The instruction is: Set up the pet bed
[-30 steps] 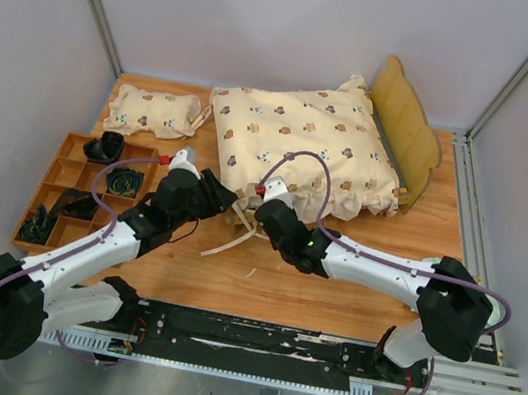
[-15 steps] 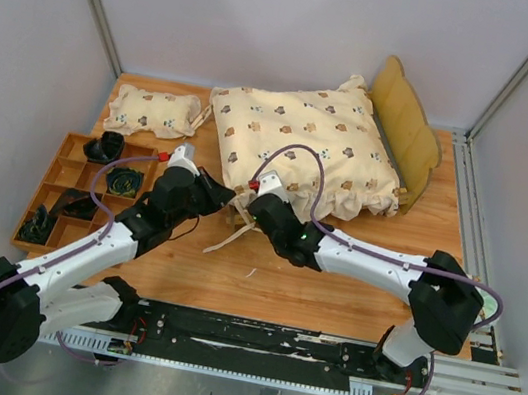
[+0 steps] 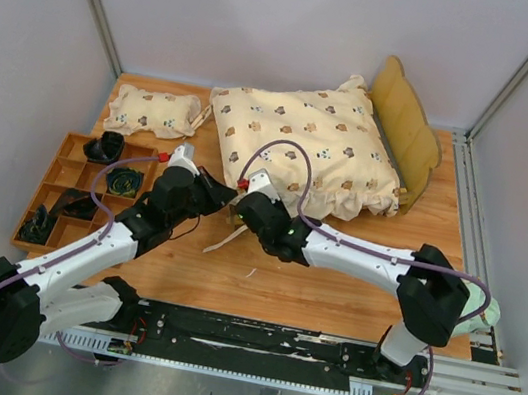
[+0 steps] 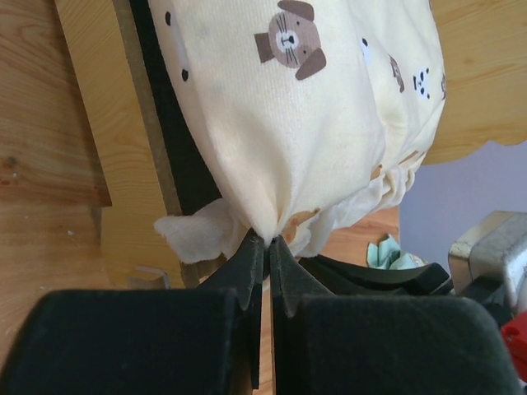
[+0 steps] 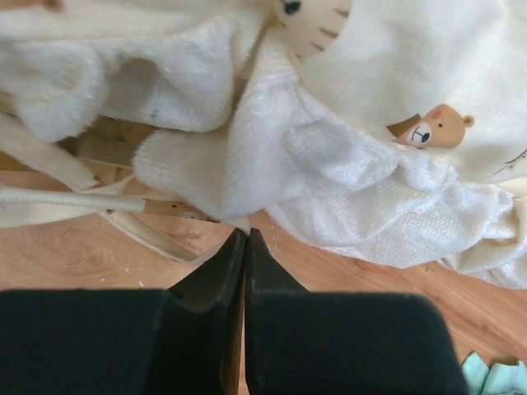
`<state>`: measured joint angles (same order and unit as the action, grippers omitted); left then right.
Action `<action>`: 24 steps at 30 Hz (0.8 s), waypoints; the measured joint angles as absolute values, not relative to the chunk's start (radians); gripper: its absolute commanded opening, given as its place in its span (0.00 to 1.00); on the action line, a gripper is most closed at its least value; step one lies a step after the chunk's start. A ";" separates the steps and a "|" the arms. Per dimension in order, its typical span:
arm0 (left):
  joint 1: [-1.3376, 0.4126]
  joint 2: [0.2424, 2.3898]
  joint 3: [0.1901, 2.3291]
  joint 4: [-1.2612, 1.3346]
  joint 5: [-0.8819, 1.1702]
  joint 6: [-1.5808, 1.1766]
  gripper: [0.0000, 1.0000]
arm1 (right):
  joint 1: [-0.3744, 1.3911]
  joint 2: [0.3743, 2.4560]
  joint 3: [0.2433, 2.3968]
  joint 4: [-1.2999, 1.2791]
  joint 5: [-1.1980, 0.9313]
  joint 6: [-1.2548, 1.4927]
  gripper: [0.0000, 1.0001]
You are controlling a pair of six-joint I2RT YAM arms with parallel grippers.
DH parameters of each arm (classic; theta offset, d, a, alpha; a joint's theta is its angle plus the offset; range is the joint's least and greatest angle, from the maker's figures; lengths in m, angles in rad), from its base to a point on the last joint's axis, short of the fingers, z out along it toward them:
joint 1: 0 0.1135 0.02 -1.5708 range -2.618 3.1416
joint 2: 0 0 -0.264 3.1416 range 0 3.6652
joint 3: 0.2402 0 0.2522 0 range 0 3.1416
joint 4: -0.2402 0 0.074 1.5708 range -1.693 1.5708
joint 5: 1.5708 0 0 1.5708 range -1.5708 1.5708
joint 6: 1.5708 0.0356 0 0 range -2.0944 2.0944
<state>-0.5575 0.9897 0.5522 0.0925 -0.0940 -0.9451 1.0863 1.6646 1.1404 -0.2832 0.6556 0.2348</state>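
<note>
Pinching the quilt (image 4: 305, 123) corner, left fingers (image 4: 249, 271) clamp tight; right fingers (image 5: 218, 276) sit shut against its ruffled edge.

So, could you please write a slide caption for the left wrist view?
Left fingers pinched shut on a gathered corner of the bear-print quilt, beside a light-wood rail of the pet bed.

The wooden tabletop (image 3: 330, 290) carries a bear-print pillow (image 3: 154, 111) at ten o'clock, a compartment tray (image 3: 70, 173) at nine, and the pet bed (image 3: 407, 130) toward one.
</note>
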 measured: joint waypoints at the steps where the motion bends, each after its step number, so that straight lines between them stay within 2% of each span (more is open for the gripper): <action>1: -0.558 0.990 0.552 0.094 -0.094 -0.945 0.02 | 1.093 1.665 1.148 -0.290 0.657 0.237 0.00; 24: -0.558 0.921 0.429 0.242 0.004 -0.945 0.01 | 1.145 1.679 1.266 -0.686 0.713 0.588 0.00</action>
